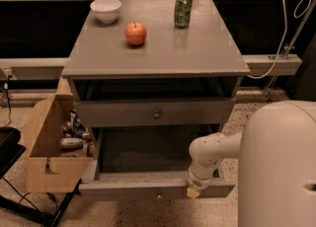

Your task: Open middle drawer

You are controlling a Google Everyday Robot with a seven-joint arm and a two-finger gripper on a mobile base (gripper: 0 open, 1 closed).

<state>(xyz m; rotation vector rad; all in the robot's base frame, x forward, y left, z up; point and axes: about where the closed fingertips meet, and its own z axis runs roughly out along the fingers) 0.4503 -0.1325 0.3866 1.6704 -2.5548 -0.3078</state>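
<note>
The middle drawer (148, 189) is pulled well out of the grey cabinet (158, 48), low in the camera view. Its dark inside is in view and looks bare, and a small round knob sits at the centre of its front. My gripper (193, 191) hangs at the end of the white arm, right of the knob, against the top edge of the drawer's front panel. Above the drawer, the taller top drawer (156, 112) with its own knob stands slightly out from the cabinet. The lowest drawer is hidden under the pulled-out one.
On the cabinet top stand a white bowl (105, 10), a red apple (135, 33) and a green can (182, 10). An open cardboard box (49, 147) with items sits on the floor to the left. My white body (281, 167) fills the lower right.
</note>
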